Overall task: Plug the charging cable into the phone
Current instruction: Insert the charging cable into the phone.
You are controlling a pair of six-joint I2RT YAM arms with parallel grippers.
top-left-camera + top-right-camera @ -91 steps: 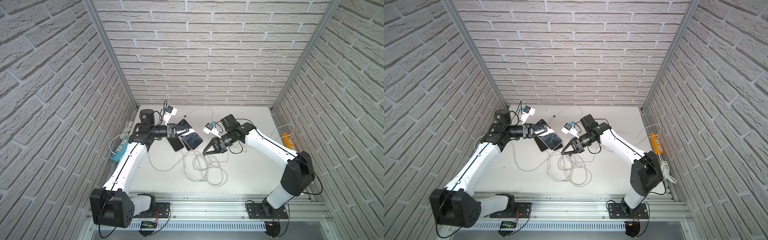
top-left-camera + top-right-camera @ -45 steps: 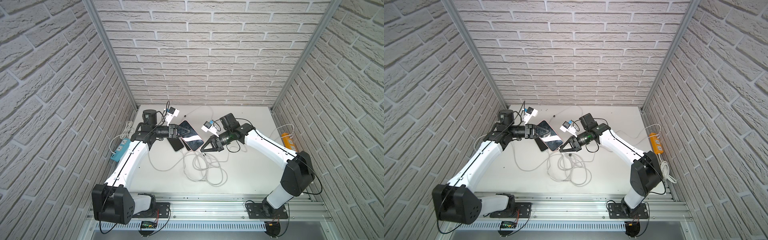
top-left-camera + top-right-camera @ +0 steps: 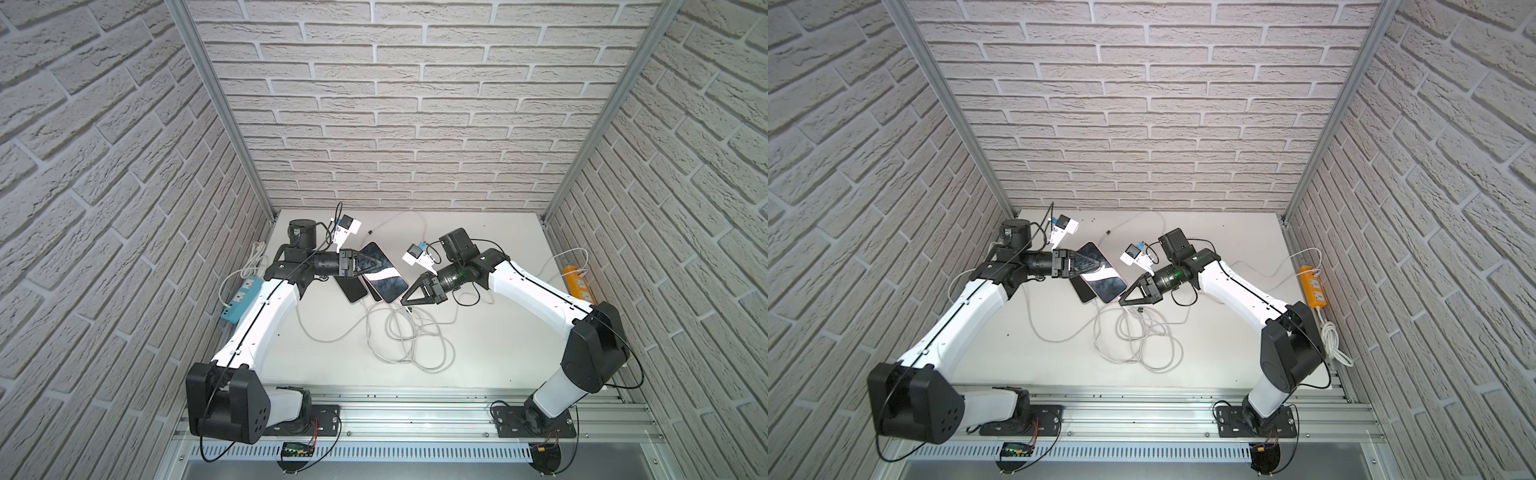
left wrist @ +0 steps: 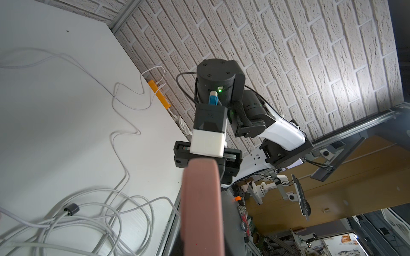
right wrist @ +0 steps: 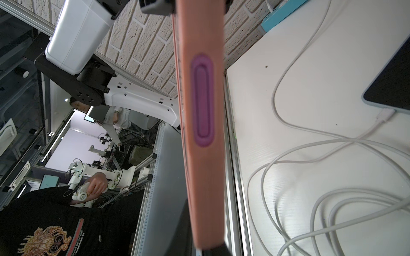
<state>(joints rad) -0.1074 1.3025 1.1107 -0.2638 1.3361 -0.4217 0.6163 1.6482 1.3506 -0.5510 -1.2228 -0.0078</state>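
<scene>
Table [image 3: 498, 353]: white, brick walls on three sides.
Left arm [image 3: 266, 316]: reaches in from 7 o'clock. The left jaws are clamped on the phone's upper end.
Right arm [image 3: 536, 291]: reaches in from 5 o'clock. The right jaws are together, tip just beside the phone's lower end. They grip a cable.
Cables [image 3: 409, 332]: white, tangled on the table at 6 o'clock of the phone.
Blue strip [image 3: 243, 299]: 9 o'clock edge.
Orange strip [image 3: 577, 282]: 3 o'clock edge.
Phone [image 3: 384, 276]: pink case, held above the table just 12 o'clock of centre, over two dark phones [image 3: 353, 289].
Port [image 5: 203, 99]: hidden from the right wrist camera.
</scene>
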